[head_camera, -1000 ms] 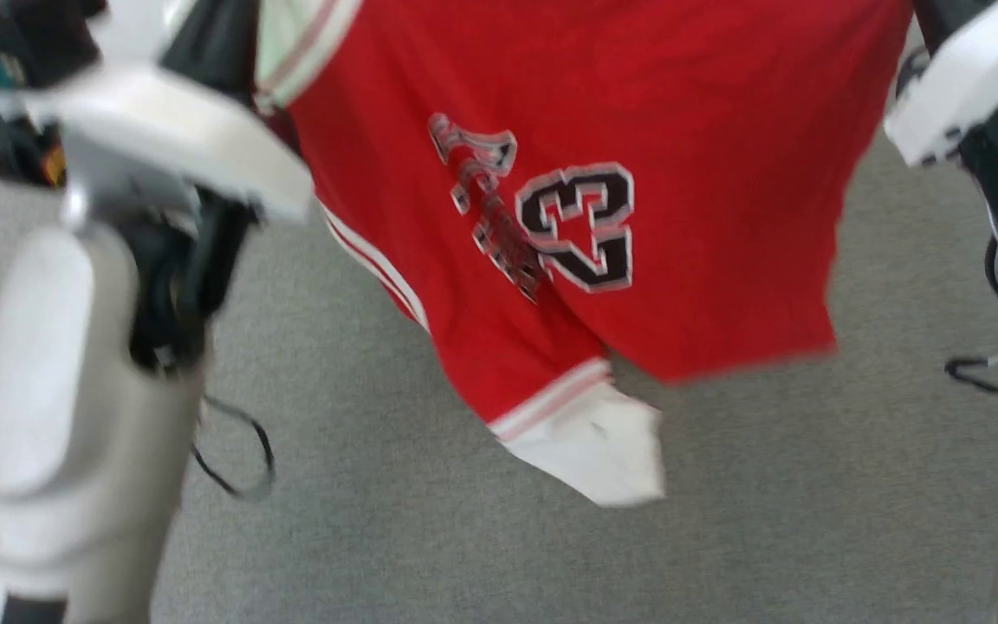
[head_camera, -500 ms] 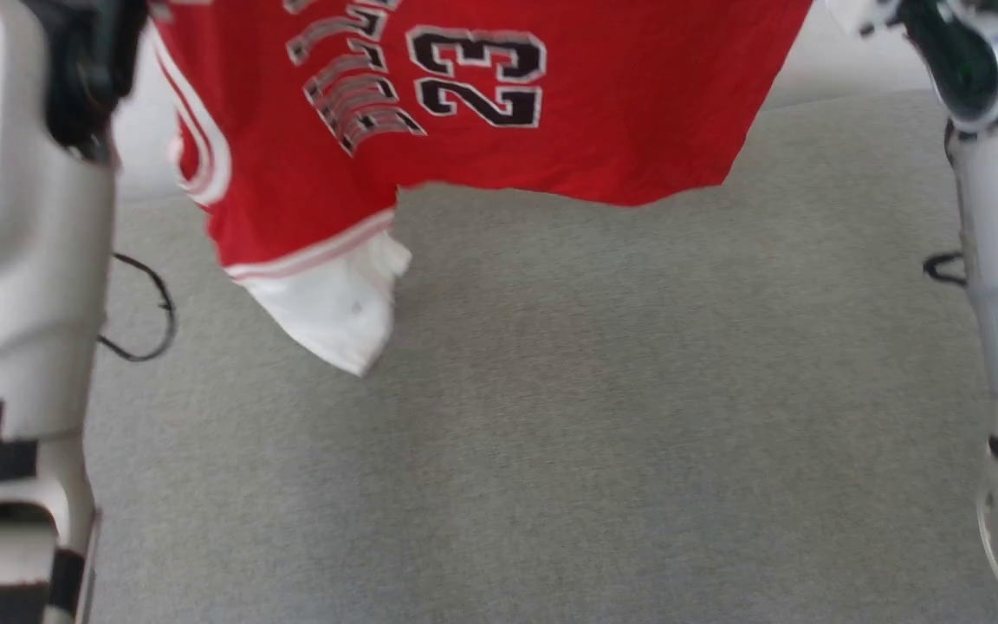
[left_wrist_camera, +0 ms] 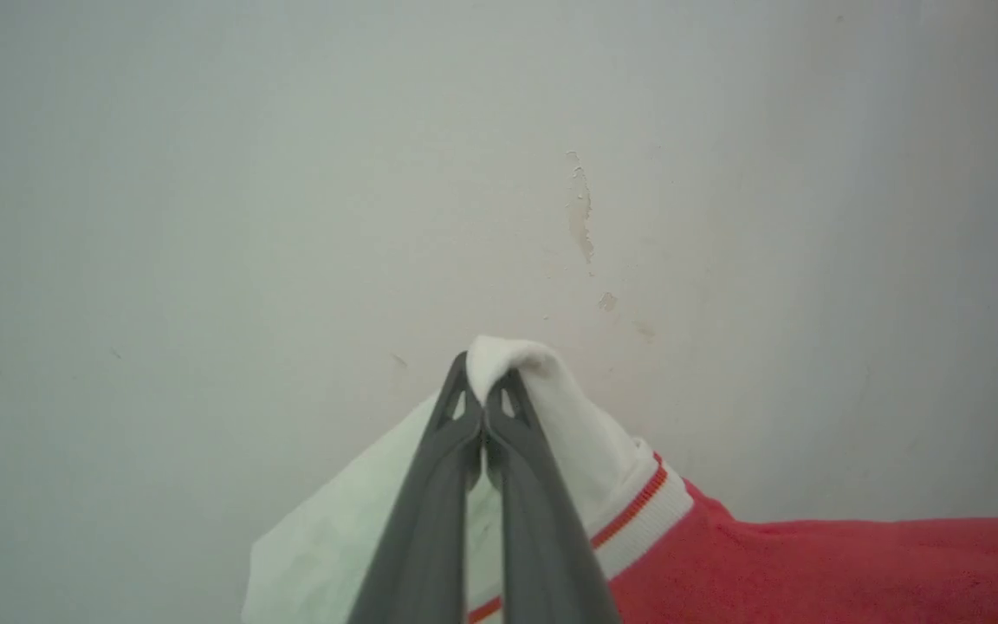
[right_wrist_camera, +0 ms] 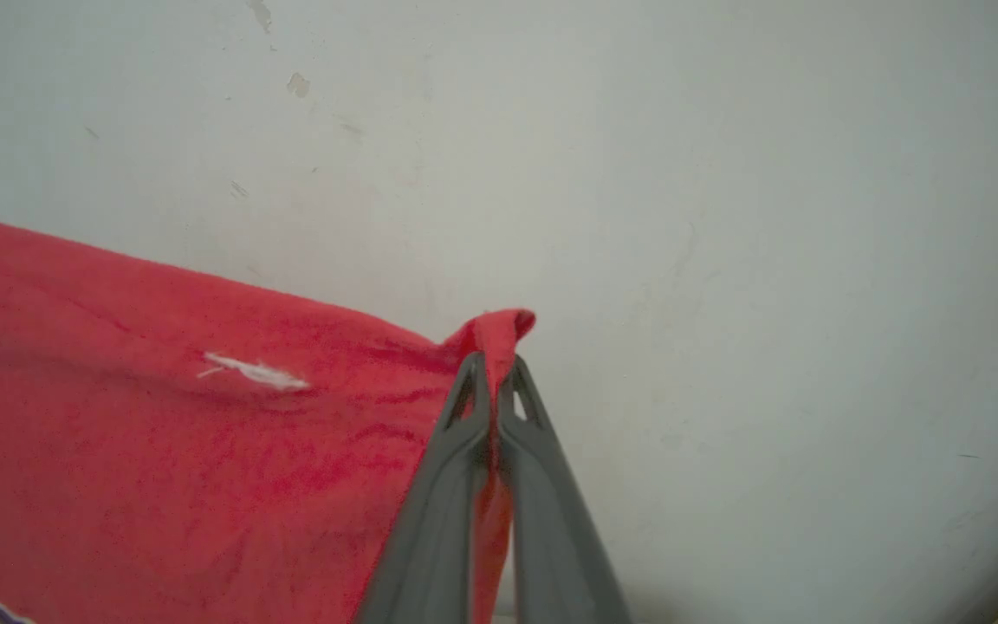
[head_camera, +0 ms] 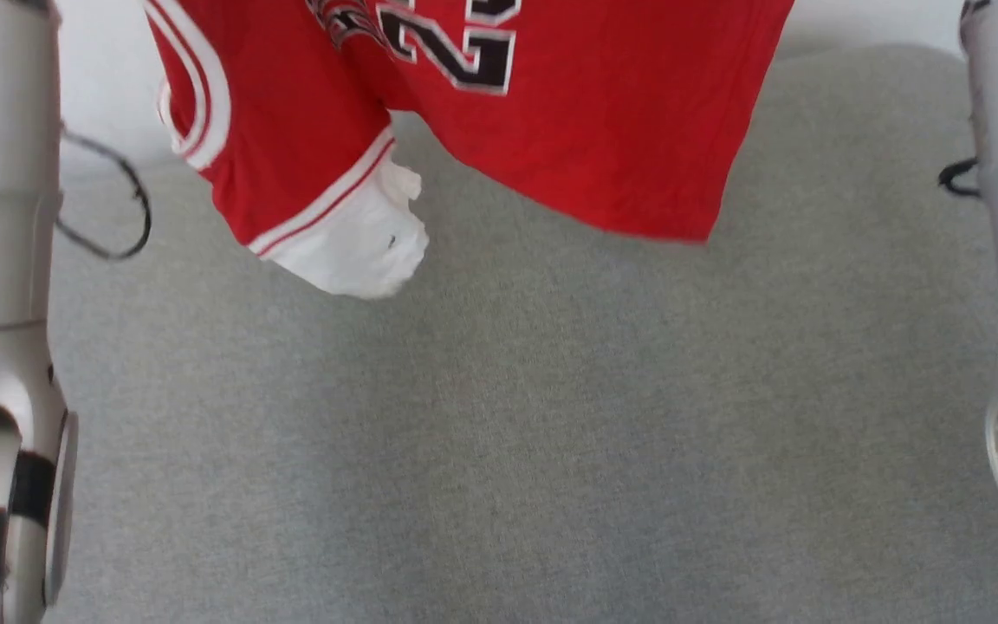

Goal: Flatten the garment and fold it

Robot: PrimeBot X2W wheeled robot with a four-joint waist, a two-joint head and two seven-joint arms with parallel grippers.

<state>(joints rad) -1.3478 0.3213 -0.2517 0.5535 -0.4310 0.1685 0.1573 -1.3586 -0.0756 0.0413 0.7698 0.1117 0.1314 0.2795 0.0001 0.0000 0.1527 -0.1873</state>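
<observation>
Over the grey tabletop (head_camera: 499, 451) the garment (head_camera: 603, 130) is hanging in the air between both hands, with one white sleeve (head_camera: 360, 247) dangling lowest. It is looking light, soft and limp, likely to sag and swing, so corners are the sensible holds. The left hand (left_wrist_camera: 483, 407) is pinching the other sleeve (left_wrist_camera: 568, 433) at its tip, and the right hand (right_wrist_camera: 493, 381) is pinching a red corner, each with its fingers pressed together.

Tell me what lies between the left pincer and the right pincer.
Only the garment: the left pincer clamps its white sleeve, the right pincer a red corner, as the wrist views show; the head view shows it hanging.
</observation>
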